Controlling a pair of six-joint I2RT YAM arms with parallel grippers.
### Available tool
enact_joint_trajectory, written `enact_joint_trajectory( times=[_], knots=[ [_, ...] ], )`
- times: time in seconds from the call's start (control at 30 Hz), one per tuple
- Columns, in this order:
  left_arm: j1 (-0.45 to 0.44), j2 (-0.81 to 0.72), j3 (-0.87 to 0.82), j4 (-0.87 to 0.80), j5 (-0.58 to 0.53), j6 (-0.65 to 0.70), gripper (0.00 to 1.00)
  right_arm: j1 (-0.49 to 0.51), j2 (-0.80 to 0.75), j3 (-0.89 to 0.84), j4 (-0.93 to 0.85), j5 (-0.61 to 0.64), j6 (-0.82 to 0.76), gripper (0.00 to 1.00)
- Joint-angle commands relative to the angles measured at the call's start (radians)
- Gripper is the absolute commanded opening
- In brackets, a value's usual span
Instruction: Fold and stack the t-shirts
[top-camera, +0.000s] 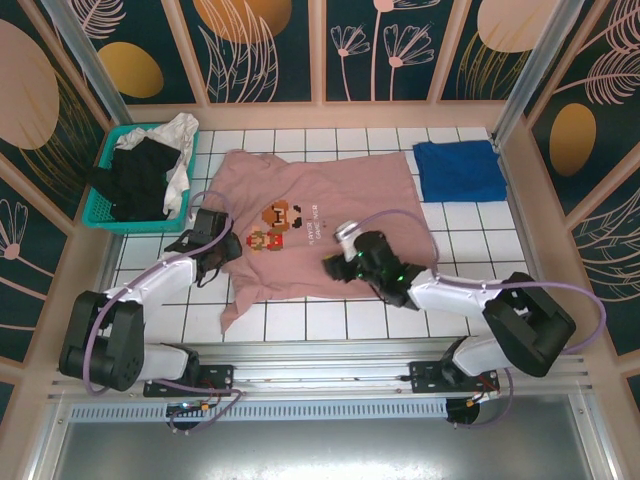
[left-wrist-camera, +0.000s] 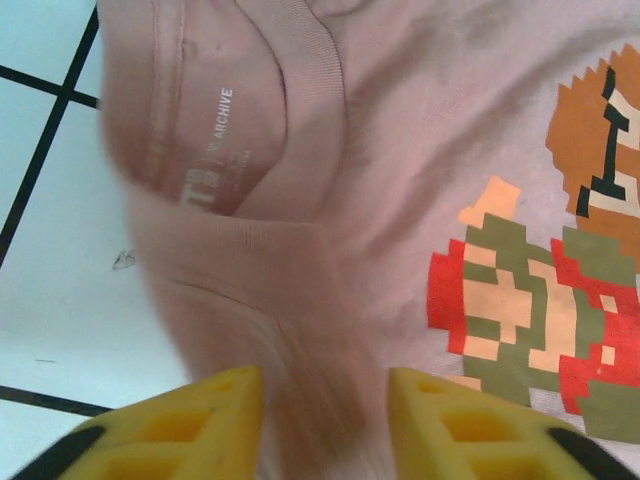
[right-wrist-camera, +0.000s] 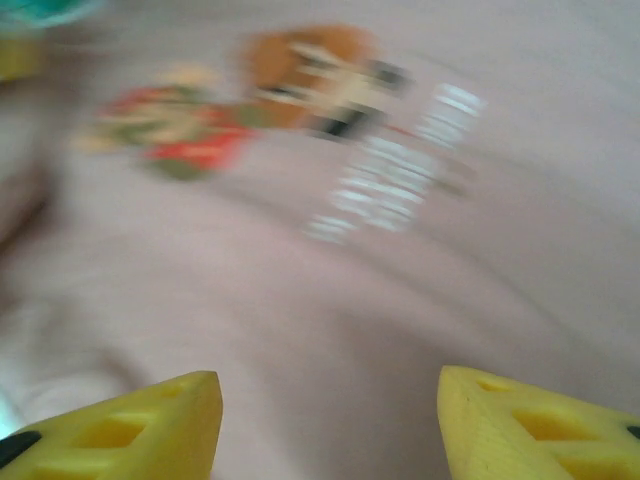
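Note:
A dusty-pink t-shirt (top-camera: 340, 195) lies spread flat on the white tiled table, its pixel-art print (top-camera: 275, 228) facing up. My left gripper (top-camera: 218, 252) sits low at the shirt's collar edge. In the left wrist view its yellow fingers (left-wrist-camera: 325, 385) stand apart, a raised ridge of pink cloth (left-wrist-camera: 300, 300) running between them, beside the collar label (left-wrist-camera: 215, 150). My right gripper (top-camera: 333, 266) hovers over the shirt's lower right part, open (right-wrist-camera: 330, 385), with nothing but pink cloth (right-wrist-camera: 400, 300) beneath. A royal-blue t-shirt (top-camera: 458, 170) lies folded at the back right.
A teal basket (top-camera: 105, 205) at the back left holds a black t-shirt (top-camera: 135, 180) and a white one (top-camera: 180, 135). Patterned walls enclose the table on three sides. Bare tiles (top-camera: 480, 250) show to the right of the pink shirt.

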Motion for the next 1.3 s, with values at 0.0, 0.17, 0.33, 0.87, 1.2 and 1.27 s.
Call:
enact_joint_trajectory(
  times=[0.0, 0.17, 0.33, 0.87, 1.2, 1.27],
  knots=[
    [0.01, 0.007, -0.01, 0.017, -0.011, -0.013, 0.42, 0.127, 0.06, -0.077, 0.266, -0.069, -0.402, 0.58],
    [0.01, -0.032, -0.036, 0.023, 0.018, 0.006, 0.51, 0.225, 0.193, -0.097, 0.448, -0.127, -0.612, 0.57],
    [0.008, -0.031, -0.094, 0.073, 0.117, 0.006, 0.51, 0.247, 0.295, -0.002, 0.401, -0.106, -0.687, 0.55],
    [-0.019, -0.307, -0.126, -0.04, 0.176, -0.002, 0.52, 0.232, 0.383, 0.183, 0.078, -0.053, -0.767, 0.11],
    [-0.23, -0.417, -0.223, -0.176, 0.017, -0.169, 0.48, 0.226, 0.376, 0.147, 0.083, -0.021, -0.761, 0.52],
    [-0.237, -0.446, -0.236, -0.182, 0.007, -0.198, 0.46, 0.226, 0.407, 0.164, 0.096, 0.002, -0.767, 0.49]
  ],
)
